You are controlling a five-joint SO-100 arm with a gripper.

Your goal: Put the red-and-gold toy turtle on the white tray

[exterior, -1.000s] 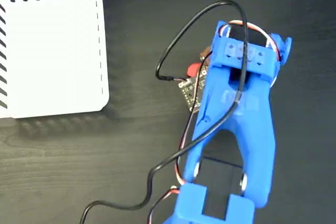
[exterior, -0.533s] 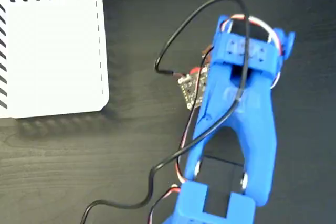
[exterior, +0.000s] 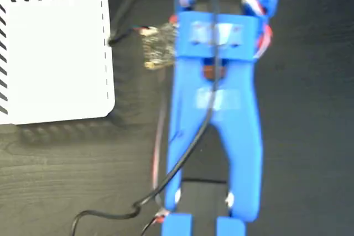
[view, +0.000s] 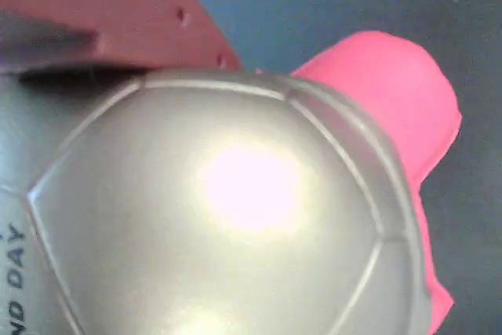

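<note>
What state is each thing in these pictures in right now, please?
Turtle: fills the wrist view, hard against the gripper; blurred beside the arm in the fixed view.
Tray: flat on the table, nothing on it.
Gripper: one finger visible, against the turtle's shell; open or shut cannot be told.
Arm: stretched out right of the tray, blurred.

Turtle's domed shell (view: 235, 217), close up

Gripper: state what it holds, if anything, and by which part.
The red-and-gold toy turtle fills the wrist view, seemingly carried near the white tray. One gripper finger shows against the edge of the shell, so it seems to be held there.
</note>
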